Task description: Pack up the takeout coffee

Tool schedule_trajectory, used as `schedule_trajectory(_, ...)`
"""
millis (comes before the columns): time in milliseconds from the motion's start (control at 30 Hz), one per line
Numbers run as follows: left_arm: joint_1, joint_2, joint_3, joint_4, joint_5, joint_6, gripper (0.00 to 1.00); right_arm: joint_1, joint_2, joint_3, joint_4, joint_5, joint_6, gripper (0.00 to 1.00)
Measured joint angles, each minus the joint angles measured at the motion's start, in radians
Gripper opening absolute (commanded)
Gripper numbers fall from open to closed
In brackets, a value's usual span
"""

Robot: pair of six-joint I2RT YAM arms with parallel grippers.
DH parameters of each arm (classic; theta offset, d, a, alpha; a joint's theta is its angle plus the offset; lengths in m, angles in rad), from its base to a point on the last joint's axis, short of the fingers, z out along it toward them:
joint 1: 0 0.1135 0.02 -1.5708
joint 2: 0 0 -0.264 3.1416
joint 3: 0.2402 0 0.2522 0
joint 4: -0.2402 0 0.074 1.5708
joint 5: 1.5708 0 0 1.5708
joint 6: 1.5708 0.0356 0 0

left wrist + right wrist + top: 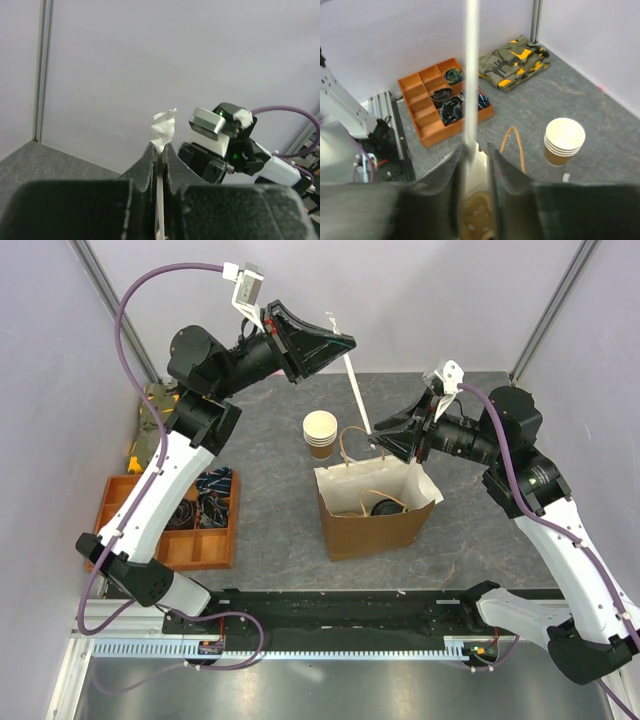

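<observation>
**Wrapped straw (355,385) pinched at one end**

Centre frame, the coffee cup (383,507) sits inside the paper bag (375,530), black lid up. L gripper (335,340), upper centre, is closed on the straw's top. R gripper (378,438), just above the bag mouth, is opening around its lower end. Both arms reach inward, elbows out.

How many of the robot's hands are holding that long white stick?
1. The left hand grips the white stick near its top; the right hand is opening around its lower end above the paper bag.
</observation>
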Motion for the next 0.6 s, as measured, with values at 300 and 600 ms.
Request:
schedule_trajectory(300,-0.002,-0.166,-0.216,-0.053,0.072,0.148,0.02,0.000,0.003,0.092,-0.082,0.183,-0.005,0.98)
schedule_trajectory(600,-0.090,-0.289,-0.369,-0.128,0.078,0.469,0.02,-0.050,-0.018,0.114,-0.127,0.293,-0.017,0.98)
